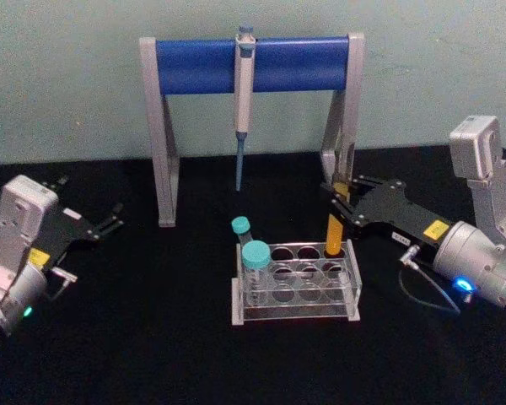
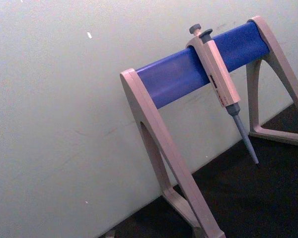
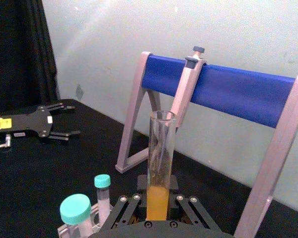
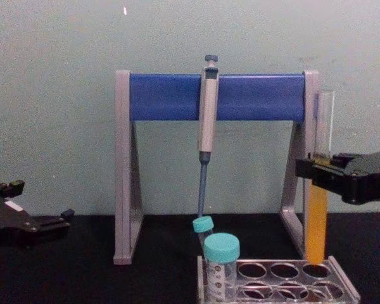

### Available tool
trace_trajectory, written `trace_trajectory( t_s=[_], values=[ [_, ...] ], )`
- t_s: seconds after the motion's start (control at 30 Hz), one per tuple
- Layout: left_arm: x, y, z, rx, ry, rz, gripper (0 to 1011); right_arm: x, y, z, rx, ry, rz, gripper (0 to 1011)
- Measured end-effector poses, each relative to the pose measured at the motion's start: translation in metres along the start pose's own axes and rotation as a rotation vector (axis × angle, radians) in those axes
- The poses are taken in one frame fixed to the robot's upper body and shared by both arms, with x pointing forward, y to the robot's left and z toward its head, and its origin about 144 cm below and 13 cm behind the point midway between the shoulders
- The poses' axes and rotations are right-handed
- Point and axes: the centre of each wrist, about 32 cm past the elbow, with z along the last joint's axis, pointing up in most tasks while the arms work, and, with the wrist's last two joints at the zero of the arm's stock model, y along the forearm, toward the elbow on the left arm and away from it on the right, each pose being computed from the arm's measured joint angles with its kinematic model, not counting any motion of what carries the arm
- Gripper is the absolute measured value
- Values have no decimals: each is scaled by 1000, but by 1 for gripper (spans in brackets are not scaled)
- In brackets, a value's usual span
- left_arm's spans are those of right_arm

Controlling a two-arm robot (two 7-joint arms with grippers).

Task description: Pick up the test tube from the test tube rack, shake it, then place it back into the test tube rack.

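Spill risk on shaking — right gripper (image 1: pixel 336 207) pinches uncapped test tube (image 4: pixel 316 221) at test tube rack (image 1: pixel 320 309) corner; left gripper (image 3: pixel 68 120) spread, left edge of table (image 1: pixel 169 354)

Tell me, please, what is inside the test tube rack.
Two teal-capped tubes at its left end. The test tube, in the right gripper, reaches the back-right hole; its top is open.
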Motion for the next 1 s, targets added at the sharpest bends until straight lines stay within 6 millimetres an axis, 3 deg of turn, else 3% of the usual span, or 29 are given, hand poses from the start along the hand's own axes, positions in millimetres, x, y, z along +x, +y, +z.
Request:
trace_trajectory(
  t_s=[1.0],
  values=[
    [0,0,0,0,0,0,1002,8,6,-13,-12,20,-13,235]
  ],
)
